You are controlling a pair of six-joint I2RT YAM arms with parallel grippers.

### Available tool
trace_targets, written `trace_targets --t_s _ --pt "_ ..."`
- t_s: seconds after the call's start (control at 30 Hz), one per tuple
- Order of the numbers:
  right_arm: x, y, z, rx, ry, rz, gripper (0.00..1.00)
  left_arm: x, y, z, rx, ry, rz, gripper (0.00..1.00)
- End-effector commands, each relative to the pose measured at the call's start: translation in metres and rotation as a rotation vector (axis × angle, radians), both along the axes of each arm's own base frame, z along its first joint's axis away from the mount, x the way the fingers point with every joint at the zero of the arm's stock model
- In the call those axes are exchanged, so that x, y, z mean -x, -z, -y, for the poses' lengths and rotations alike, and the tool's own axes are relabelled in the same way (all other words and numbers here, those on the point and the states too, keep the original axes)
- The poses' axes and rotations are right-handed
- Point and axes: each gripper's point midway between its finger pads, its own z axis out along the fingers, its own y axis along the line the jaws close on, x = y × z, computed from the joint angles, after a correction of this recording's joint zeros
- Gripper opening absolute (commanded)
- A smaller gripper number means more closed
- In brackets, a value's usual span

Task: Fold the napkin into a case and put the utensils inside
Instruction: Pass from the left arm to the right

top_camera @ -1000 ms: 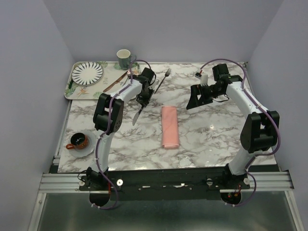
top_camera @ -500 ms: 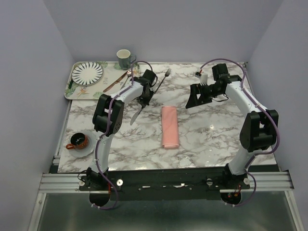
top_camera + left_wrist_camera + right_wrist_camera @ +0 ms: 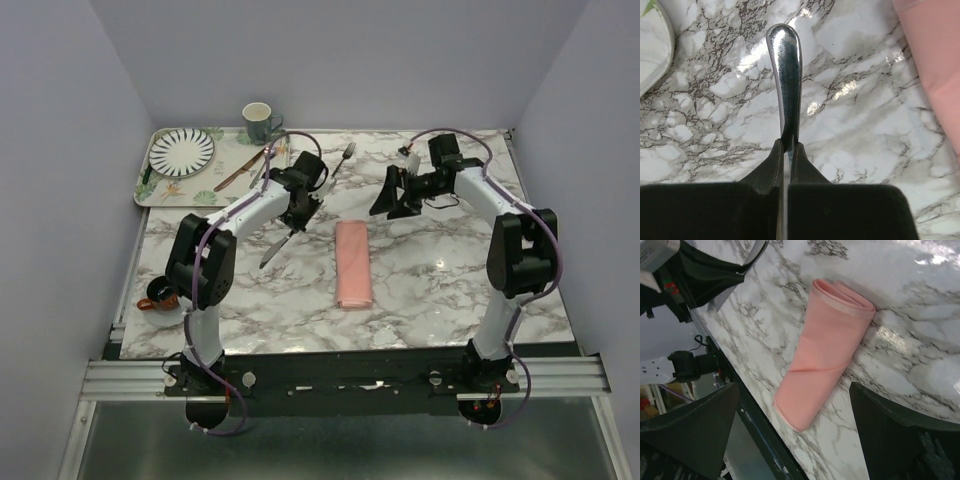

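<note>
The napkin lies folded as a narrow salmon-pink case (image 3: 352,263) in the middle of the marble table, also visible in the right wrist view as the case (image 3: 827,345). My left gripper (image 3: 297,213) is shut on the silver knife (image 3: 275,249), left of the case's far end. In the left wrist view the fingertips (image 3: 776,150) pinch the knife (image 3: 786,75) edge-on above the marble. The fork (image 3: 340,163) lies on the table behind it. My right gripper (image 3: 388,198) stands open, apart from the case, beyond its far end; its fingers (image 3: 695,430) frame the case.
A patterned tray (image 3: 160,190) at the far left carries a striped plate (image 3: 182,151), a mug (image 3: 258,121) and a brown-handled utensil (image 3: 236,172). A dark cup on a saucer (image 3: 155,293) sits at the left edge, partly behind the left arm.
My left gripper has shut on the knife and shifted it slightly toward the near left. The right arm has swung left, bringing its open gripper closer to the case's far end.
</note>
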Motion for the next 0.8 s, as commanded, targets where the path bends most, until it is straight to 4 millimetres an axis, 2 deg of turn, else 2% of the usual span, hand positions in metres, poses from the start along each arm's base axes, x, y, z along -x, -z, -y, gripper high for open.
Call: trace_targets --t_s 0.0,0.07,0.1,0.2,0.3,0.63,0.73,0.77 --pt "-0.011 -0.018 -0.054 -0.143 -0.052 -0.029 1.00 0.012 -0.027 0.012 0.090 0.012 0.035 0.00" --pt "-0.017 -0.026 -0.069 -0.167 -0.063 -0.023 1.00 0.015 -0.034 0.014 0.114 0.008 0.047 0.00" --pt "-0.014 -0.022 -0.080 -0.171 -0.083 -0.040 1.00 0.015 -0.038 0.015 0.123 0.009 0.056 0.00" --pt "-0.008 -0.028 -0.106 -0.210 -0.116 -0.061 1.00 0.019 -0.048 0.021 0.175 -0.001 0.056 0.00" --pt "-0.005 -0.025 -0.123 -0.238 -0.120 -0.102 1.00 0.022 -0.056 0.025 0.206 -0.007 0.060 0.00" --pt "-0.004 -0.009 -0.144 -0.283 -0.099 -0.211 0.96 0.031 -0.071 0.029 0.256 -0.012 0.078 0.00" --pt "-0.004 -0.007 -0.146 -0.297 -0.093 -0.236 0.90 0.032 -0.072 0.030 0.269 -0.010 0.074 0.00" --pt "-0.006 -0.007 -0.148 -0.312 -0.086 -0.254 0.80 0.033 -0.075 0.033 0.286 -0.010 0.073 0.00"
